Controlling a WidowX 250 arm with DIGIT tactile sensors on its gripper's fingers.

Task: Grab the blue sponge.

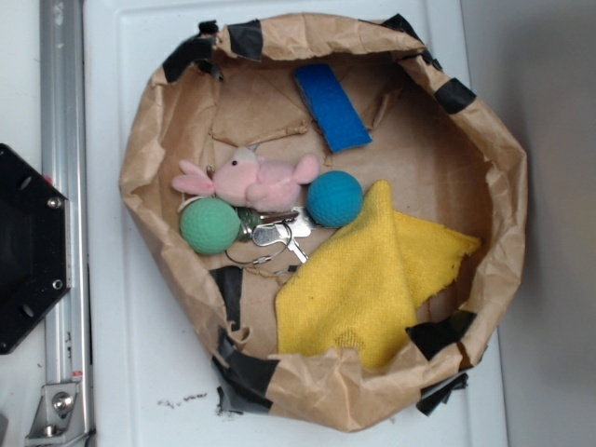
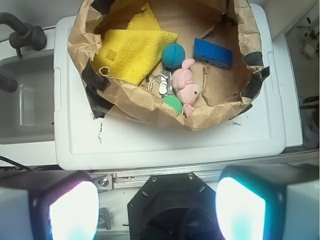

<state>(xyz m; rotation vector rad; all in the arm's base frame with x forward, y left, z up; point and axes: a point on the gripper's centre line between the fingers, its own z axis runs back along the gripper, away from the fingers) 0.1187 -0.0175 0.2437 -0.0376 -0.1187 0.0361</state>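
Note:
The blue sponge (image 1: 332,106) is a flat royal-blue strip lying at the back of the brown paper bag bowl (image 1: 144,121). In the wrist view it (image 2: 212,52) lies at the bowl's right side. My gripper (image 2: 157,207) is open and empty, its two glowing pads (image 2: 72,210) wide apart, high above the robot base and well short of the bowl. The gripper does not show in the exterior view.
In the bowl lie a pink plush toy (image 1: 256,180), a teal ball (image 1: 334,198), a green ball (image 1: 209,225), keys (image 1: 277,233) and a yellow cloth (image 1: 372,279). The bowl stands on a white tray (image 2: 150,142). The black robot base (image 1: 28,247) is at left.

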